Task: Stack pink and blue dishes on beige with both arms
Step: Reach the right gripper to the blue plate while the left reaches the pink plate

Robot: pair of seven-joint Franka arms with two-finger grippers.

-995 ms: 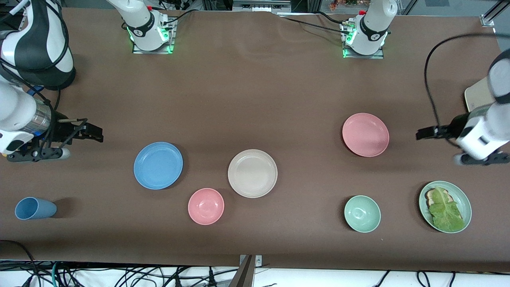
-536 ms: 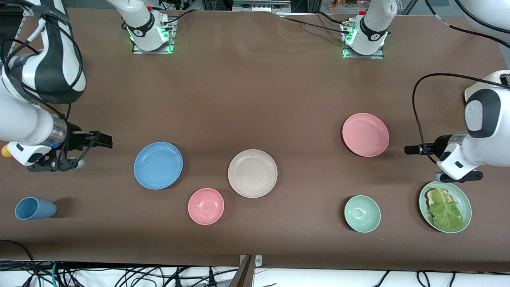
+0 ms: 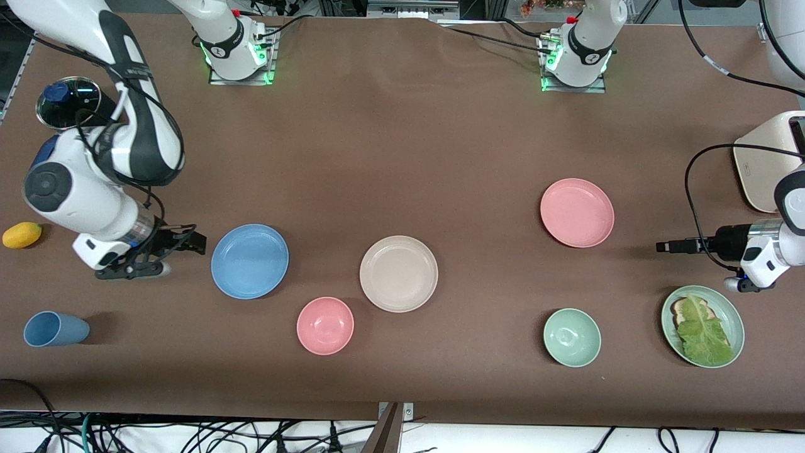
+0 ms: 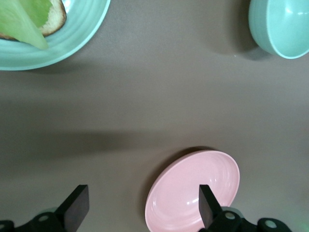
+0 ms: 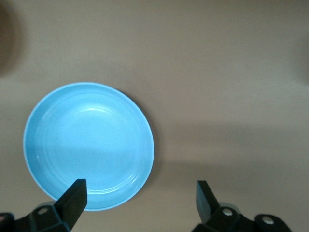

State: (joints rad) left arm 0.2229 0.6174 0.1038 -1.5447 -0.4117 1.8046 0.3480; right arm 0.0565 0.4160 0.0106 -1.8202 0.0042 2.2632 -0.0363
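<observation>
Your right gripper [image 3: 188, 241], jaws open, has closed in beside the blue plate [image 3: 249, 260]; your left gripper [image 3: 666, 246], also open, has neared the pink plate [image 3: 577, 212]; the beige plate [image 3: 399, 274] lies between, bare; both grasps pending.

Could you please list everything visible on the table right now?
blue plate: one, blue, toward the right arm's end
beige plate: one, cream, mid-table
pink plate: one, pink, toward the left arm's end
pink bowl: one, nearer the camera than the beige plate
green bowl: one, mint
green plate: one, holding toast and lettuce
blue cup: one, lying down
lemon: one, yellow
toaster: one, cream
right end effector: open, beside blue plate
left end effector: open, beside pink plate
</observation>
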